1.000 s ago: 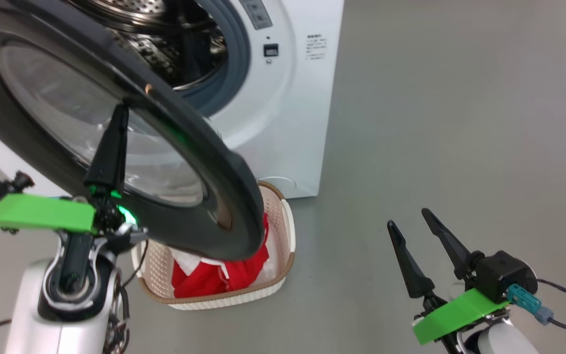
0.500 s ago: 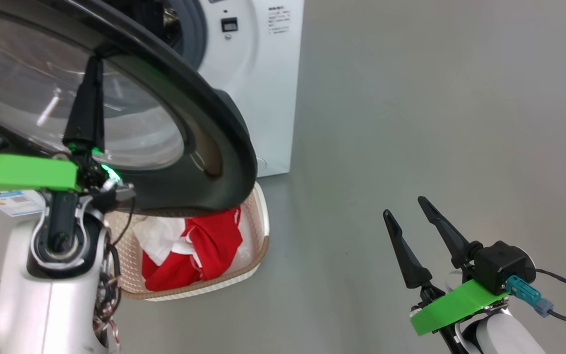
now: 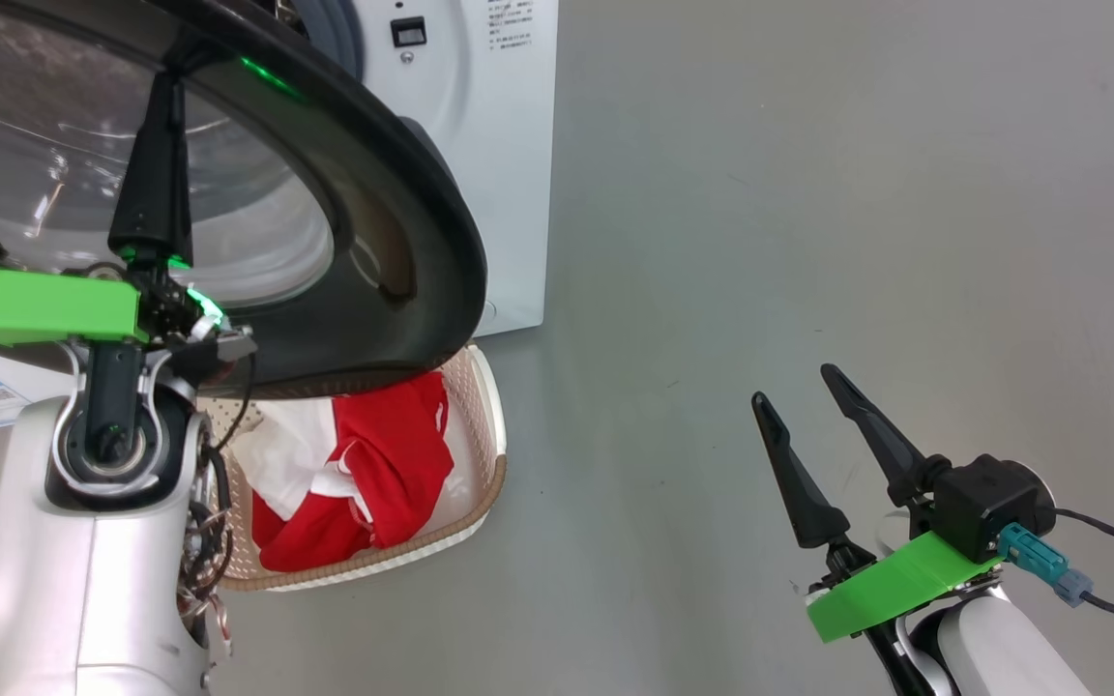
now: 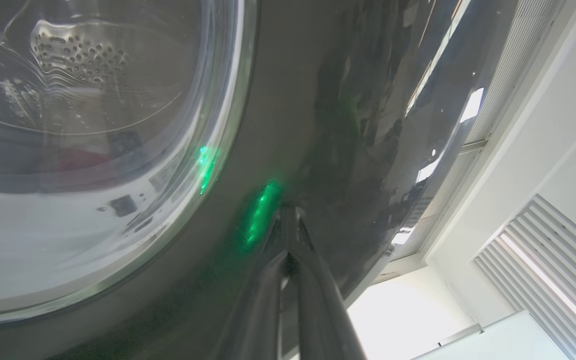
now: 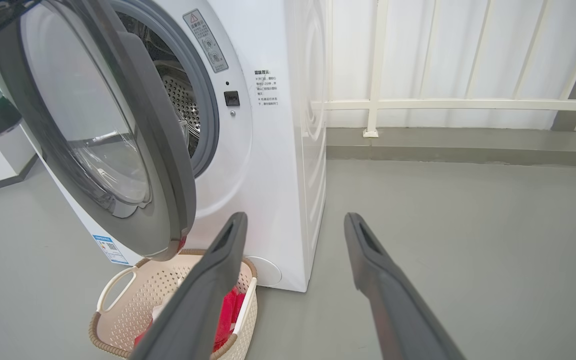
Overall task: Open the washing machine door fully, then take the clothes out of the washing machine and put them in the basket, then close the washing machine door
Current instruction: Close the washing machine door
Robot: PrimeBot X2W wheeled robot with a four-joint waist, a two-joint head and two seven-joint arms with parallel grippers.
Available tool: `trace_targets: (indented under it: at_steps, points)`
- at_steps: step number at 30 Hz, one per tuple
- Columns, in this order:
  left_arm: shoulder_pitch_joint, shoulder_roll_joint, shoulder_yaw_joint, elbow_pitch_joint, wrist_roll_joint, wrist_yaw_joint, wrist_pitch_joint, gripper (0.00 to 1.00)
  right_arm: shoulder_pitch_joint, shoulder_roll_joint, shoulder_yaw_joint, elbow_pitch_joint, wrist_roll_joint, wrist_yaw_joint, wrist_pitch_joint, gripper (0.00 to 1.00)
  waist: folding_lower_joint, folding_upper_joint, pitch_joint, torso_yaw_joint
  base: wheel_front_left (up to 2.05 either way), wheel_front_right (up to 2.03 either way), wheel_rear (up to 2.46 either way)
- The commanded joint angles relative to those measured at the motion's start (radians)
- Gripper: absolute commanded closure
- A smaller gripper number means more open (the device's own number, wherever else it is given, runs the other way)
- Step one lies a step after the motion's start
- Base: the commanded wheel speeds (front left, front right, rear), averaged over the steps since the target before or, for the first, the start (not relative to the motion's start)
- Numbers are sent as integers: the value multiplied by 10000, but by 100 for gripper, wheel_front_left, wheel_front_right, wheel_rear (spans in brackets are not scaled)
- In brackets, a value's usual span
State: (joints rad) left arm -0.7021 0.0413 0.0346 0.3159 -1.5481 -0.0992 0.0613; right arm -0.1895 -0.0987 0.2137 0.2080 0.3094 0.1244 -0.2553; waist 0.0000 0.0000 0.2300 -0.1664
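Left end effector (image 3: 168, 82) fully closed, fingers (image 4: 313, 300) pressed together with nothing between them, tips resting against the glossy black rim of the washing machine door (image 3: 393, 222). Same contact in the left wrist view: tips meeting on the rim just beside the clear glass bowl (image 4: 93, 150), a green glow (image 4: 263, 210) reflected next to them. Right end effector (image 3: 793, 384) spread wide, holding nothing, touching nothing, hanging above the bare grey floor (image 3: 808, 193), well apart from the machine.

Door partly open, standing out from the front of the washing machine (image 3: 509, 145), lower edge over the back of the basket (image 3: 484, 425). Basket on the floor just in front of the machine, below the door. Clothes (image 3: 393, 454) inside the basket, red with some white.

Against one second ago: whole head view shifted, so a move of the camera, but the door has swung too. Left fingers closed then as now, tips at the same rim. Right fingers equally wide then. Perforated drum (image 5: 183, 105) plain at the top of the head view then, now covered there by the door but for a sliver of grey ring (image 3: 335, 34). More of the basket and clothes clear of the door's edge in the head view now.
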Motion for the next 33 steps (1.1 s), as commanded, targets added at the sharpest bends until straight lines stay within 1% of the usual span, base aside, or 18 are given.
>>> trace_targets:
  at_steps: [1,5,6,8,11,13,14,17,20,23,27,31,33]
  points:
    - [-325,233,201,-204,48,-166,52,100,-176,-78,271,-222,44,63,-65,0,0,0,-28,25,0,0,0]
    - [-91,213,204,-178,-75,-229,76,100,-107,-69,271,-202,54,63,-65,0,0,0,-188,153,0,0,0]
    - [22,211,219,-227,-46,-244,19,82,-82,-61,277,-196,57,63,-65,0,0,0,-246,190,0,0,0]
    - [306,211,171,-336,52,-265,-27,0,-33,-44,269,-182,68,63,-65,0,0,0,-377,274,0,0,0]
    - [797,284,1,-559,437,-286,-163,0,44,-27,262,-156,78,63,-65,0,0,0,-589,432,0,0,0]
    - [1130,429,-89,-758,958,-296,-502,0,91,-6,251,-154,68,63,-65,0,0,0,-717,537,0,0,0]
    - [1459,720,-283,-1004,1879,-304,-1057,0,121,18,218,-152,59,63,-65,0,0,0,-827,630,0,0,0]
    - [1988,1096,-758,-1474,3143,-309,-1858,0,171,46,185,-147,44,63,-65,0,0,0,-996,746,0,0,0]
    - [2644,1631,-1304,-1820,4450,-311,-2616,0,243,59,164,-147,49,63,-65,0,0,0,-1205,822,0,0,0]
    - [3423,1971,-1443,-1955,5640,-312,-3063,0,363,80,85,-164,69,63,-65,0,0,0,-1473,862,0,0,0]
    - [4504,2085,-1214,-2203,7189,-277,-3214,0,513,107,-24,-181,100,63,-65,0,0,0,-1788,907,0,0,0]
    - [5358,1942,-725,-2817,8977,-95,-3225,0,659,79,-201,-233,108,63,-65,0,0,0,-2013,1033,0,0,0]
    - [5719,1807,-508,-3093,9803,-89,-3227,0,746,62,-281,-242,105,63,-65,0,0,0,-2128,1112,0,0,0]
